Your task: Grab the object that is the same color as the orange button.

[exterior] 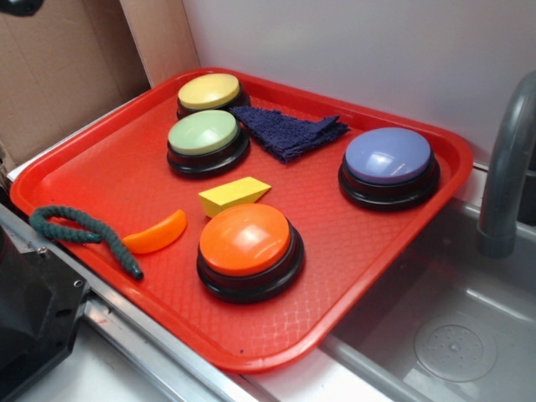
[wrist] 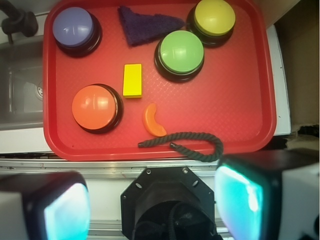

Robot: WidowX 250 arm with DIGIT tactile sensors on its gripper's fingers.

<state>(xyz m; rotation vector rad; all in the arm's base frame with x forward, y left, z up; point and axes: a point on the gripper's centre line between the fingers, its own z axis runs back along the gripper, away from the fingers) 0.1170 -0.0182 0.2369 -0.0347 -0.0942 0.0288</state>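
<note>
In the exterior view we see a red tray (exterior: 109, 167) carrying four dome buttons: the orange button (exterior: 247, 243) nearest, a purple button (exterior: 388, 161), a green button (exterior: 203, 138) and a yellow button (exterior: 209, 92). The orange crescent (exterior: 157, 235) lies flat just left of the orange button, apart from it, with one tip touching a dark green rope (exterior: 79, 233). A yellow wedge block (exterior: 233, 196) sits between the orange and green buttons, and a navy cloth (exterior: 289, 131) lies beside the yellow button. We cannot make out the pincer here.

In the wrist view our pincer (wrist: 152, 200) hangs off the tray's near edge, its fingers (wrist: 240, 197) spread wide apart and holding nothing. The crescent (wrist: 153, 121) lies straight ahead of the pincer, just beyond the rope (wrist: 192, 145); the orange button (wrist: 96, 107) sits ahead to the left.
</note>
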